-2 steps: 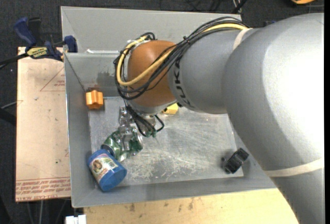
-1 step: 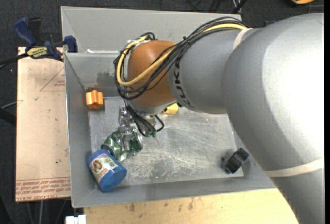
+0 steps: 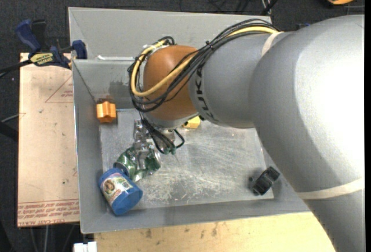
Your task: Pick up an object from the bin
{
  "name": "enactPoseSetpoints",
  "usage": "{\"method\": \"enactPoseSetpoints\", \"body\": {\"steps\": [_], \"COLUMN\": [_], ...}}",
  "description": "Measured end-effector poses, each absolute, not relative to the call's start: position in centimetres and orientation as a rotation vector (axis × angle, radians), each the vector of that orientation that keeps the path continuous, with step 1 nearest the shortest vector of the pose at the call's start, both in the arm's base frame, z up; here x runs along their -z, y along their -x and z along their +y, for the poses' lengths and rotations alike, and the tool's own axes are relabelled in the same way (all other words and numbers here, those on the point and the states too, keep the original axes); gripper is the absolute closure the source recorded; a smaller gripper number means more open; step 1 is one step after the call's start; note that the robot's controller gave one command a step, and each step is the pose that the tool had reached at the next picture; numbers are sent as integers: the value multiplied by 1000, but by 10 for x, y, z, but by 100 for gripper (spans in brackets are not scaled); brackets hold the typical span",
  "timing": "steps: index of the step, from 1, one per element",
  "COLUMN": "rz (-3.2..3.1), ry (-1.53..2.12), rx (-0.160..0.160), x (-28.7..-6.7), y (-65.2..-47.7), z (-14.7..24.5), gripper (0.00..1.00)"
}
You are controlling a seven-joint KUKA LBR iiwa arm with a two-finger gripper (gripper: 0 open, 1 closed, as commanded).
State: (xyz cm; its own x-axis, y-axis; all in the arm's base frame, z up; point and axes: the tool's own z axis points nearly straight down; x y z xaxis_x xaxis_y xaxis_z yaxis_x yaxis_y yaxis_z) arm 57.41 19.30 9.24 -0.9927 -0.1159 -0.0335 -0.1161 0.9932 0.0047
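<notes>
The hand (image 3: 143, 149) is being held low over the left half of the bin (image 3: 208, 167), directly above a crumpled green and white thing (image 3: 135, 165), possibly a foil wrapper, which is lying near the front left corner. The tip of the hand appears to be touching the top of that crumpled thing. Whether the hand is released or clenched cannot be told, because its metal parts are being lost against the shiny folds beneath.

A blue can with a printed label (image 3: 120, 190) is lying on its side just beside the crumpled thing, towards the front wall. A small orange block (image 3: 106, 111) is sitting near the left wall, a yellow piece (image 3: 193, 123) is being half hidden under the wrist, and a black part (image 3: 264, 181) is lying well apart at the right.

Several risks are being judged from this. Only a loose fold may be caught, so the thing could slip out on lifting. The blue can may be knocked or dragged along, since it is lying so close.
</notes>
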Motion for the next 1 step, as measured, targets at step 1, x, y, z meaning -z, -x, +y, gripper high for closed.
{"method": "enactPoseSetpoints", "body": {"steps": [1], "rz": [3103], "ry": [181], "rx": [-10], "x": [-92], "y": [-574], "z": [193], "gripper": [100]}}
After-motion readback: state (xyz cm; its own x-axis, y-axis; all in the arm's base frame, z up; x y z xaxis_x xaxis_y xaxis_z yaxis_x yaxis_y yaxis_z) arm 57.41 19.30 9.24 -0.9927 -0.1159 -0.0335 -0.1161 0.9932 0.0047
